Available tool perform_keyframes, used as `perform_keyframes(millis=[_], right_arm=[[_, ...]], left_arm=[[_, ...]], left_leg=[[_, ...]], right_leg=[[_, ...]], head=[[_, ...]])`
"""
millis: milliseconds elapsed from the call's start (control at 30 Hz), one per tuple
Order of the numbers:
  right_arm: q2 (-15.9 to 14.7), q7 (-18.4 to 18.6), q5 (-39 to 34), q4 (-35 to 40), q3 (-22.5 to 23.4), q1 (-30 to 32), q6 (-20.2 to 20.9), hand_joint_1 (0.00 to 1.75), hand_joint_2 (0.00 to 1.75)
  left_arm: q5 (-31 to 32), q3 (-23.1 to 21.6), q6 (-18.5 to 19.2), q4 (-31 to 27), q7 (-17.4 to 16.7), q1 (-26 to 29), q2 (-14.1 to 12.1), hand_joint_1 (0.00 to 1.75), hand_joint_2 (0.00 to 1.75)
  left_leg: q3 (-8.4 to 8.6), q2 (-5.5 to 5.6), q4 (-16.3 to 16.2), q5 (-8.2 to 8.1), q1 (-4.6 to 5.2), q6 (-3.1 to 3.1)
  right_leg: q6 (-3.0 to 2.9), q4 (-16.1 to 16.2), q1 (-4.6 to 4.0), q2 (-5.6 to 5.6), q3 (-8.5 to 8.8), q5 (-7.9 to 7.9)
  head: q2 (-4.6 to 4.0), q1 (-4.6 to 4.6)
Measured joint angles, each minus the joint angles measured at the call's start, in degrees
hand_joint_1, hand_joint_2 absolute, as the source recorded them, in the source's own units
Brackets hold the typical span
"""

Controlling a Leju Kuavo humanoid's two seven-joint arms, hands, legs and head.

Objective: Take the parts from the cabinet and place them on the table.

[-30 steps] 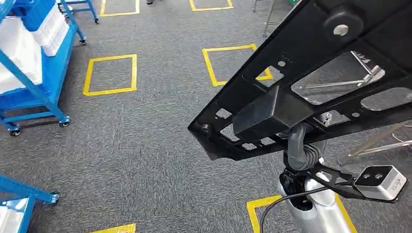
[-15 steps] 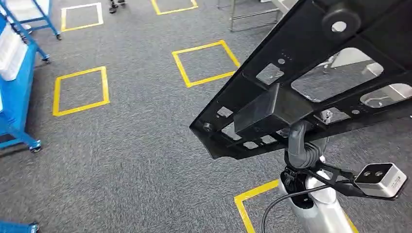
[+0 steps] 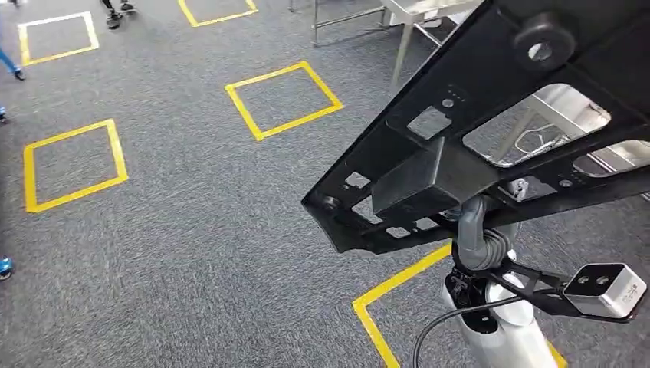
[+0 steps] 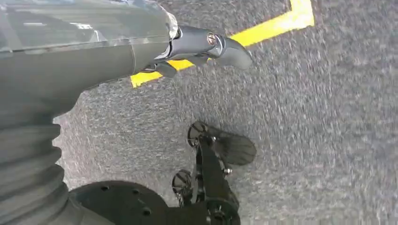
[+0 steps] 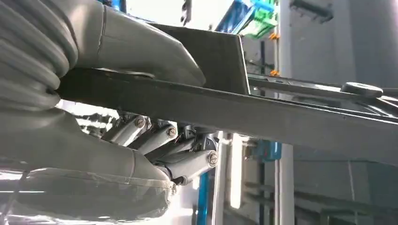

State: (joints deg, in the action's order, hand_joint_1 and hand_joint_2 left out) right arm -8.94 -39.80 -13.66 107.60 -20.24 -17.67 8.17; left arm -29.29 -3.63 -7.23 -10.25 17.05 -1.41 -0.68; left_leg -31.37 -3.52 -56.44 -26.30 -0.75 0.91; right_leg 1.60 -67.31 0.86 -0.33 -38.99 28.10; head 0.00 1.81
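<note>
Whole head view has swung since 1 s ago: blue racks that sat on the left are gone, yellow floor squares have slid leftward, and a metal table (image 3: pixel 429 11) has come in at the top and behind the part, so the camera turned, the things on the floor did not move. Judgement: robot is mid-carry, turning toward the table, pick-up done, placing not yet done. Black frame part (image 3: pixel 490 130), big flat plate with cut-out windows and a boxy block underneath, fills the right of the head view, held up over the floor at a tilt, same spot in the picture as before. Right hand (image 5: pixel 141 108) grips it: thick thumb lies on top of the part's edge bar, fingers (image 5: pixel 187 164) curl underneath, closed tight on the bar. In the head view that hand sits under the part, mostly hidden by it. Left hand (image 4: pixel 206 47) hangs over the floor, carrying nothing; fingers look loosely bent, cannot tell how far apart. Floor is grey carpet (image 3: pixel 192 253) with taped yellow squares (image 3: pixel 283 100), 1 more yellow corner (image 3: pixel 383 295) near the robot's arm. Table legs and a shiny top show through the part's windows, so the table looks near. Feet of a person (image 3: pixel 115 11) at the far top left. Next likely needs more turning or stepping before setting the part down.
</note>
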Motion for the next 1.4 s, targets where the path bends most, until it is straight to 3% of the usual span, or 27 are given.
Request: perform_keyframes(millis=[33, 67, 200, 233, 300, 367, 400, 433, 467, 533, 567, 667, 733, 767, 800, 867, 900, 933, 967, 1033, 1067, 1100, 1233, 1267, 1300, 1333, 1400], right_arm=[[0.0, 0.0, 0.0, 0.0, 0.0, 0.0, 0.0, 1.75, 1.75], [0.0, 0.0, 0.0, 0.0, 0.0, -0.1, 0.0, 1.75, 1.75], [0.0, 0.0, 0.0, 0.0, 0.0, -0.1, 0.0, 1.75, 1.75], [-0.1, 0.0, 0.0, 0.0, 0.0, -0.1, 0.0, 1.75, 1.75], [-0.1, 0.0, 0.0, 0.1, 0.0, -0.4, 0.0, 1.75, 1.75], [0.0, 0.0, 0.0, 0.0, 0.0, -0.3, 0.0, 1.75, 1.75], [0.0, 0.0, 0.0, 0.0, 0.0, -0.2, 0.0, 1.75, 1.75], [0.0, 0.0, 0.0, 0.0, 0.0, -0.2, 0.0, 1.75, 1.75], [0.0, 0.0, 0.0, 0.0, -0.1, -0.2, 0.0, 1.75, 1.75], [0.0, 0.0, 0.0, 0.0, -0.1, -0.2, 0.0, 1.75, 1.75], [0.0, 0.0, 0.0, 0.0, -0.1, -0.2, 0.0, 1.75, 1.75], [0.0, 0.0, 0.0, 0.0, -0.1, -0.2, 0.0, 1.75, 1.75], [-0.1, 0.8, 1.1, 0.0, 0.0, 0.0, -0.3, 1.75, 1.75], [-0.3, 0.9, 2.0, 0.0, 0.2, 0.7, -0.3, 1.75, 1.75], [-0.3, 0.6, 2.7, 0.0, 0.3, 1.3, -0.2, 1.75, 1.75], [-0.6, 0.1, 3.2, 0.0, 0.3, 2.6, 0.0, 1.75, 1.75], [-0.6, 0.1, 3.3, 0.0, 0.4, 3.2, 0.0, 1.75, 1.75], [-0.7, 0.0, 3.3, 0.0, 0.5, 3.6, 0.0, 1.75, 1.75], [-0.7, 0.0, 3.4, 0.0, 0.6, 4.0, 0.0, 1.75, 1.75], [-0.9, 0.0, 3.6, 0.0, 0.8, 4.1, 0.0, 1.75, 1.75], [-0.9, 0.0, 3.7, 0.0, 0.8, 4.0, 0.0, 1.75, 1.75], [-0.9, 0.0, 3.7, 0.0, 0.8, 3.9, 0.0, 1.75, 1.75], [-0.9, 0.0, 3.7, 0.0, 0.8, 3.9, 0.2, 1.75, 1.75], [-0.9, 0.0, 3.7, 0.0, 0.8, 3.9, 0.4, 1.75, 1.75], [-0.9, 0.0, 3.6, 0.0, 0.8, 3.6, 0.5, 1.75, 1.75], [-0.9, 0.0, 3.5, -0.1, 0.8, 3.5, 0.8, 1.75, 1.75], [-0.9, 0.0, 3.1, -0.4, 0.8, 3.6, 1.0, 1.75, 1.75]], left_arm=[[0.0, 0.0, 0.0, 0.0, 0.0, 0.0, 0.1, 0.0, 1.75], [0.0, 0.0, 0.0, 0.0, 0.0, 0.0, 0.1, 0.0, 1.75], [0.0, 0.0, 0.0, 0.0, 0.0, -0.2, 0.1, 0.0, 1.75], [0.0, 0.0, 0.0, 0.0, 0.0, -0.3, 0.0, 0.0, 1.75], [0.0, 0.0, 0.0, 0.0, 0.0, -0.1, 0.0, 0.0, 1.75], [0.0, 0.0, 0.0, 0.0, 0.0, 0.0, 0.0, 0.0, 1.75], [0.0, 0.0, 0.0, 0.0, 0.0, 0.1, 0.0, 0.0, 1.75], [0.0, 0.0, 0.0, 0.0, 0.0, 0.1, 0.0, 0.0, 1.75], [0.0, 0.0, 0.0, 0.0, 0.0, 0.2, 0.0, 0.0, 1.75], [0.0, 0.0, 0.0, 0.0, 0.0, 0.2, 0.0, 0.0, 1.75], [0.0, 0.0, 0.0, 0.0, 0.0, 0.2, 0.0, 0.0, 1.75], [0.0, 0.0, 0.0, 0.0, 0.0, -0.2, -0.1, 0.0, 1.75], [-1.0, 0.3, -1.6, 0.0, 0.4, -0.3, -0.3, 0.0, 1.75], [-1.7, 0.9, -2.2, 0.0, 0.3, -0.2, -0.6, 0.0, 1.75], [-2.0, 1.4, -2.2, 0.0, 0.1, -0.1, -1.2, 0.0, 1.75], [-2.3, 1.9, -2.0, 0.0, -0.1, 0.1, -2.2, 0.0, 1.75], [-2.4, 2.3, -2.0, 0.0, -0.2, 0.2, -2.6, 0.0, 1.75], [-2.5, 2.4, -2.0, 0.0, -0.2, 0.1, -3.0, 0.0, 1.75], [-2.5, 2.5, -2.0, 0.0, -0.3, 0.2, -3.2, 0.0, 1.75], [-2.5, 2.8, -1.9, 0.0, -0.4, 0.1, -3.3, 0.0, 1.75], [-2.5, 2.8, -1.9, 0.0, -0.4, 0.1, -3.3, 0.0, 1.75], [-2.5, 2.8, -1.8, 0.0, -0.4, 0.1, -3.3, 0.0, 1.75], [-2.4, 2.8, -1.9, 0.0, -0.3, -0.3, -3.3, 0.0, 1.75], [-2.4, 2.9, -2.0, 0.0, -0.3, -0.4, -3.4, 0.0, 1.75], [-2.4, 2.9, -2.1, 0.0, -0.3, -0.2, -3.4, 0.0, 1.75], [-2.4, 2.9, -2.2, 0.0, -0.3, -0.1, -3.5, 0.0, 1.75], [-2.4, 3.2, -2.3, 0.0, -0.4, 0.0, -3.6, 0.0, 1.75]], left_leg=[[0.2, -0.44, -0.1, -0.19, 0.0, -0.19], [0.34, -0.9, -0.2, -0.43, 0.21, -0.53], [0.85, -2.81, -0.1, -0.88, 0.55, -1.79], [0.78, -2.76, -0.3, -1.35, 0.36, -2.19], [-1.04, 1.61, -5.5, -4.76, 0.08, -2.5], [-5.66, 2.96, -14.9, -9.0, 0.04, -2.76], [-7.66, 3.04, -18.6, -9.86, 0.05, -2.81], [-8.32, 3.04, -19.3, -9.23, 0.05, -2.74], [-7.58, 3.07, -17.0, -7.0, 0.05, -2.57], [-3.48, 3.47, -7.2, -1.2, 0.05, -2.1], [-1.62, 4.49, -2.7, 0.75, 0.05, -1.79], [-1.1, 4.92, -1.1, 0.02, 0.31, -1.09], [-0.84, 4.23, -0.5, 0.44, 0.05, -0.34], [-0.65, 3.54, -0.2, 0.6, -0.03, 0.03], [-0.64, 3.16, -0.1, 0.56, -0.03, 0.39], [-0.69, 2.16, -0.1, 0.47, 0.06, 0.53], [-0.7, 1.46, -0.1, 0.39, 0.09, 0.59], [-0.66, 0.88, -0.2, 0.31, 0.13, 0.55], [-0.58, 0.27, -0.2, 0.18, 0.13, 0.47], [-0.29, -0.89, -0.3, -0.18, 0.14, 0.18], [-0.04, -1.46, -0.4, -0.4, 0.19, -0.08], [0.11, -1.97, -0.7, -0.74, 0.66, -0.5], [0.73, -4.47, -0.5, -1.19, 0.64, -1.74], [0.62, -2.43, -1.1, -1.88, 0.16, -2.22], [-0.22, 0.78, -3.3, -3.46, 0.04, -2.41], [-2.2, 2.3, -7.5, -5.88, -0.1, -2.52], [-6.66, 3.02, -16.6, -9.65, -0.1, -2.82]], right_leg=[[-0.19, 5.5, -0.08, -1.16, 3.04, -2.2], [-0.51, 9.7, -0.35, -3.59, 5.1, -2.32], [-1.78, 9.7, -1.05, -1.13, 4.77, -2.4], [-2.31, 10.3, -0.34, -0.51, 5.2, -2.77], [-2.99, 10.5, -0.32, 0.22, 5.36, -2.86], [-3.16, 10.4, -0.45, 1.21, 5.31, -2.8], [-3.2, 10.4, -0.54, 1.77, 5.3, -2.77], [-3.23, 10.3, -0.6, 2.33, 5.36, -2.75], [-3.19, 10.3, -0.62, 2.94, 5.49, -2.71], [-2.95, 10.2, -0.62, 3.86, 5.89, -2.5], [-2.77, 10.2, -0.59, 4.12, 5.92, -2.37], [-1.78, 9.9, -0.67, 4.7, 5.27, -2.43], [-1.0, 10.0, -0.82, 5.28, 5.16, -2.44], [-0.91, 8.9, -0.71, 3.6, 4.94, -1.56], [-0.74, 6.0, -0.7, 1.97, 3.47, 0.42], [-0.31, -3.5, -0.4, 1.02, -1.21, 4.87], [-0.11, -7.7, -0.25, 0.97, -3.34, 6.11], [0.02, -9.1, -0.08, 0.9, -4.18, 5.87], [0.11, -7.4, 0.01, 0.71, -3.46, 4.29], [-0.06, 2.2, 0.0, -0.54, 1.41, -0.63], [-0.37, 7.5, -0.18, -2.73, 4.3, -2.56], [-0.81, 9.7, -0.95, -5.51, 5.19, -1.92], [-1.88, 9.8, -0.97, -2.0, 4.83, -2.44], [-2.24, 10.1, -0.54, -1.33, 5.07, -2.71], [-2.57, 10.2, -0.46, -0.65, 5.03, -2.78], [-2.86, 10.2, -0.45, -0.09, 4.98, -2.8], [-3.0, 10.1, -0.56, 1.43, 4.93, -2.84]], head=[[0.0, 0.02], [0.0, 0.0], [0.0, -0.13], [0.0, -0.13], [0.0, -0.48], [0.0, -0.66], [0.0, -0.72], [0.0, -0.68], [0.0, -0.7], [0.0, -0.77], [0.0, -0.74], [0.0, -0.83], [0.0, -0.77], [0.0, -0.81], [0.0, -0.37], [0.0, -0.33], [0.0, -0.31], [0.0, -0.28], [0.0, -0.33], [0.0, -0.28], [0.0, -0.28], [0.0, -0.26], [0.0, -0.55], [0.0, -0.59], [0.0, -0.77], [0.0, -0.96], [0.0, -1.03]])
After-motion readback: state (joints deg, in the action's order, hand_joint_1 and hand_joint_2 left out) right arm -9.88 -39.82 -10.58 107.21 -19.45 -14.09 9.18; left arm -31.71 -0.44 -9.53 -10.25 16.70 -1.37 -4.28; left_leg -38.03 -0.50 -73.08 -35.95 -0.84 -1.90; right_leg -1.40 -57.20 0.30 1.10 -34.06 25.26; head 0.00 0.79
